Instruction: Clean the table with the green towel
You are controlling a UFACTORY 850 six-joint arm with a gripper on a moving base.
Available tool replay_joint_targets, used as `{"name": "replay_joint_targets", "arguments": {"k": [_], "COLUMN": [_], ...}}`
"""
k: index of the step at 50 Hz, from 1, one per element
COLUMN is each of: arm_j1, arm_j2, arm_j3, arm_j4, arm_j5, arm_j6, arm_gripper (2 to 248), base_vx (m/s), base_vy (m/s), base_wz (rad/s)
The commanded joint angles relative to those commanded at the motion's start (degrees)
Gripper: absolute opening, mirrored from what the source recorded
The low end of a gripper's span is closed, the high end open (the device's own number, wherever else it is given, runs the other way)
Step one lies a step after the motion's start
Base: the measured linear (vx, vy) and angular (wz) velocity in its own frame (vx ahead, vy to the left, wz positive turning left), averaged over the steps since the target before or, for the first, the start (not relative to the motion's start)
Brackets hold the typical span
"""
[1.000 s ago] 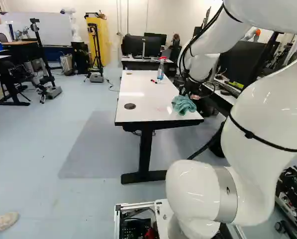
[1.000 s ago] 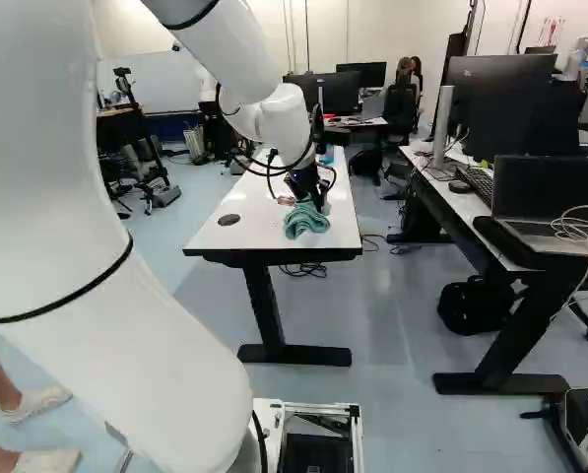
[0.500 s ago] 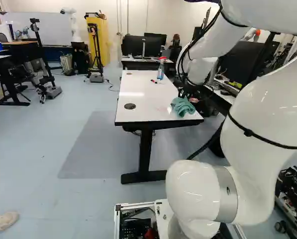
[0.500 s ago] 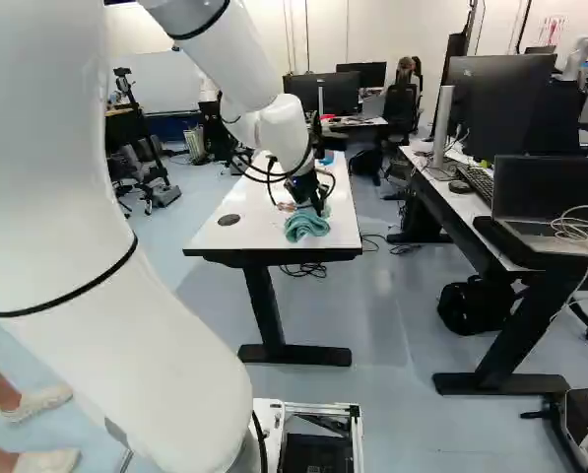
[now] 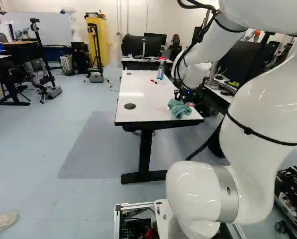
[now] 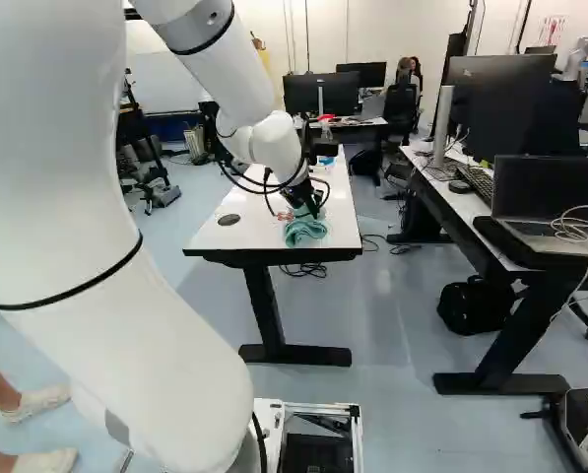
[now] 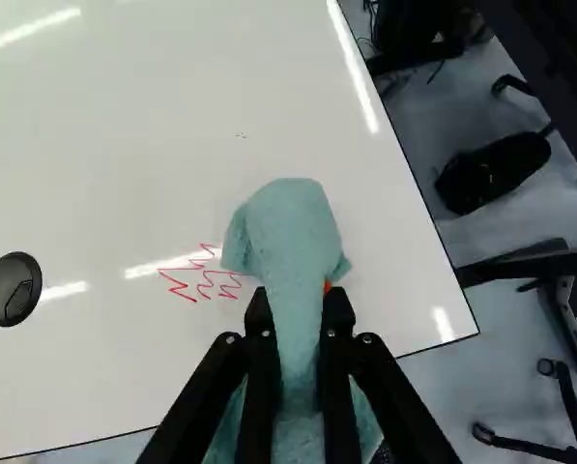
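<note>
Holding the towel [image 7: 293, 227] in the fingers [image 7: 299, 307], closed to a narrow gap and pinching it from both sides, near a corner of the desk [image 7: 104, 174] and just beside the red scribble [image 7: 203, 275], risked merely smearing the scribble through too light a press on a loose fold. Could also have snagged the towel on the desk's edge by sweeping too wide, or scraped the desk by pressing too low.
</note>
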Motion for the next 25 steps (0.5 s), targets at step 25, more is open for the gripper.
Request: {"name": "replay_joint_targets", "arguments": {"k": [25], "arm_j1": [1.06], "arm_j2": [-0.28], "arm_j3": [1.95], "arm_j4": [-1.95], "arm_j5": [4.40], "arm_j6": [0.00], "arm_gripper": [47], "base_vx": [0.000], "base_vy": [0.000], "base_wz": [0.000]}}
